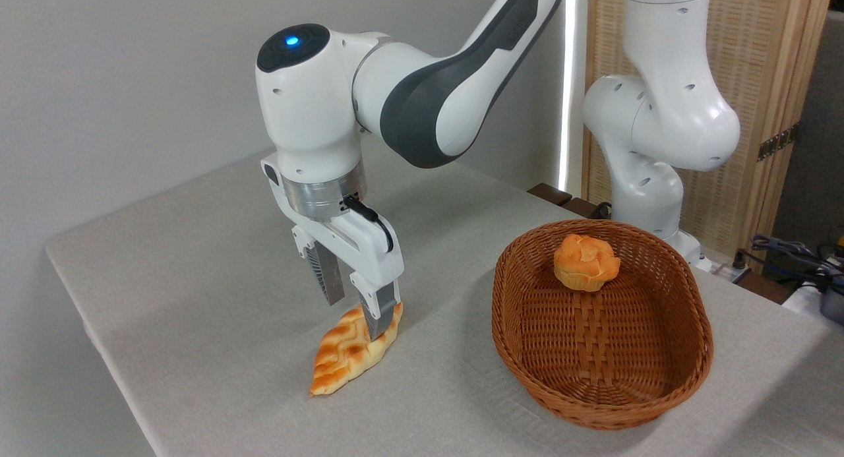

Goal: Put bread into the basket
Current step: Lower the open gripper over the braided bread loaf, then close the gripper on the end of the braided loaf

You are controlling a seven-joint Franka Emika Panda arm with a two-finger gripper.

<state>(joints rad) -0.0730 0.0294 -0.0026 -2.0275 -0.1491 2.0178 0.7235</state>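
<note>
Pointing straight down, the gripper stands at the upper end of the bread, its two fingers spread apart; the nearer finger overlaps the loaf's top edge, the other hangs just behind it, and whether either truly presses on the crust cannot be told. The bread is a long, pointed-oval braided loaf, golden yellow with orange-brown toasted ridges along the plait, lying on the grey table with its tip aimed toward the front edge. It sits well apart from the basket, to that basket's left. The basket is oval brown wicker with a thick braided rim, and a small round orange bun rests against its far inner wall.
</note>
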